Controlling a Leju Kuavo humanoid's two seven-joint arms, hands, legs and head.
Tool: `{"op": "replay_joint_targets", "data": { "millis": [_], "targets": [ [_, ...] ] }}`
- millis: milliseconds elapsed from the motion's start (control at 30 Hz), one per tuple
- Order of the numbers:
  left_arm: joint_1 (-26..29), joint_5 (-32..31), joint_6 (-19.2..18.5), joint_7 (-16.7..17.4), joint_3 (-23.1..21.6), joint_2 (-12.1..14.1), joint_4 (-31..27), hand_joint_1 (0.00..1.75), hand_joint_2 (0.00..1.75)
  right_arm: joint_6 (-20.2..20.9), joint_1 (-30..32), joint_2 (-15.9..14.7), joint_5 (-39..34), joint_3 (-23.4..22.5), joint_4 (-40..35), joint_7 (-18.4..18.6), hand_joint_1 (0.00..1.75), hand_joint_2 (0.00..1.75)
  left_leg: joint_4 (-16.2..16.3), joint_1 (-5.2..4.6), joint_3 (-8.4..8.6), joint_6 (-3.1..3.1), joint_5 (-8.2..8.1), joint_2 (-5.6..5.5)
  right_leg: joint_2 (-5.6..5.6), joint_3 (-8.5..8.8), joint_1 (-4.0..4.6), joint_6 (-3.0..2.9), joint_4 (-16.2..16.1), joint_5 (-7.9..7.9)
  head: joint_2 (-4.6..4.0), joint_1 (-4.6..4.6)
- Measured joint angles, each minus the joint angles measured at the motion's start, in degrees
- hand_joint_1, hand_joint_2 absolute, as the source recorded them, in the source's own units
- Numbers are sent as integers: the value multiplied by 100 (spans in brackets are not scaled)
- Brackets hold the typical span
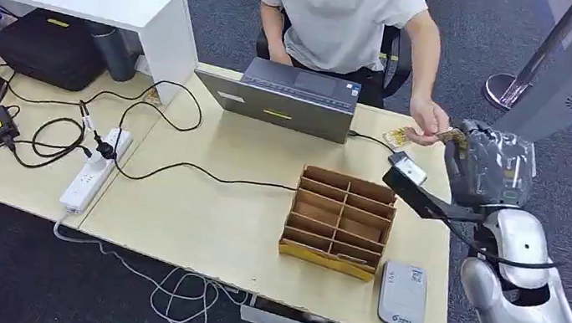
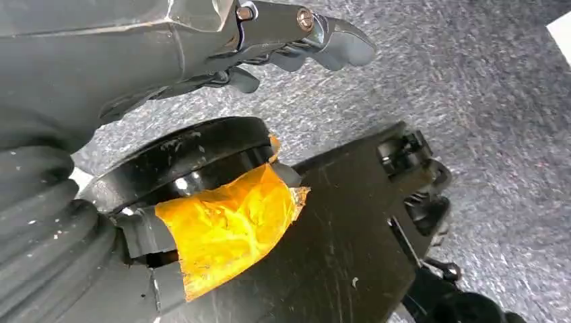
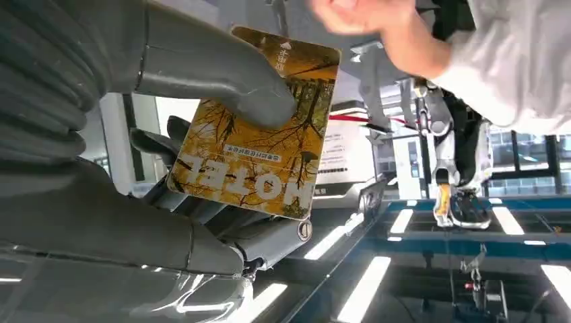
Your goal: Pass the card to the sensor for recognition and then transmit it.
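My right hand point(image 1: 489, 165), wrapped in clear plastic, is raised over the table's far right corner. It holds a yellow hotel card point(image 1: 448, 136). In the right wrist view the thumb point(image 3: 202, 67) presses the card point(image 3: 269, 161) against the fingers behind it. A seated person's hand point(image 1: 428, 118) reaches to the card's far edge; that hand point(image 3: 350, 13) is blurred, and I cannot tell whether it touches the card. The grey card sensor point(image 1: 402, 294) lies on the table near the front right edge. My left hand point(image 2: 289, 40) hangs over grey carpet and holds nothing.
A brown divided cardboard tray point(image 1: 339, 220) stands left of the sensor. Behind it an open laptop point(image 1: 296, 95) sits before the person. Another yellow card point(image 1: 396, 137) lies near the laptop. A power strip point(image 1: 94, 168) and cables cover the table's left part.
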Motion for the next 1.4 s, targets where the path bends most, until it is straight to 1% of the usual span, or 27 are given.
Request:
{"op": "replay_joint_targets", "data": {
  "millis": [133, 233, 467, 700, 967, 1067, 1233, 1400],
  "targets": [
    [7, 44, 266, 39, 0, -2, 0, 0, 175, -290, 494, -96, 59, -67, -453, -46, 175, 175, 1, 1, -1, 0, 0, -6, -5, -1, 0, 0, -1, 0, 0, 0],
    [12, 101, 341, 70, 0, 0, 0, 0, 175, -479, 974, -223, 188, -179, -850, -144, 175, 175, 1, 1, -2, -3, -4, -9, -6, -1, 0, 1, -2, -2, 0, 2],
    [16, 171, 218, 192, 0, 81, 0, 0, 175, -909, 2372, -514, 542, -689, -1729, -343, 175, 175, 0, 1, -6, -6, -8, -12, -7, -2, 0, -1, -4, -8, 0, 0],
    [18, 223, 249, 240, 0, 120, 0, 0, 175, -1128, 3336, -581, 592, -1182, -2091, -420, 175, 175, 0, 2, -6, -6, -8, -9, -5, -3, 1, -1, -4, -8, 0, 0],
    [17, 251, 266, 249, 0, 127, 0, 0, 175, -1134, 3686, -579, 584, -1394, -2196, -455, 175, 175, 0, 2, -4, -6, -7, -8, -5, -1, 1, -1, -4, -8, 0, 0],
    [16, 236, 271, 354, 0, 127, 0, 0, 175, -1147, 3829, -546, 715, -1403, -2166, -468, 175, 175, 0, 2, -5, -7, -8, -8, -4, -2, 1, -1, -4, -8, 0, 0],
    [-5, 155, 271, 417, 0, 125, 0, 0, 175, -1204, 3884, -278, 1075, -1349, -1712, -450, 175, 175, -1, 5, -5, -7, -8, -7, -3, -2, 4, -1, -4, -8, 0, 2],
    [-24, 55, 288, 498, -2, 125, 0, 0, 175, -1187, 3774, 16, 1279, -1103, -1079, -387, 175, 175, -1, 12, -5, -8, -7, -6, -2, -1, 11, -2, -4, -7, 0, 0]
  ]
}}
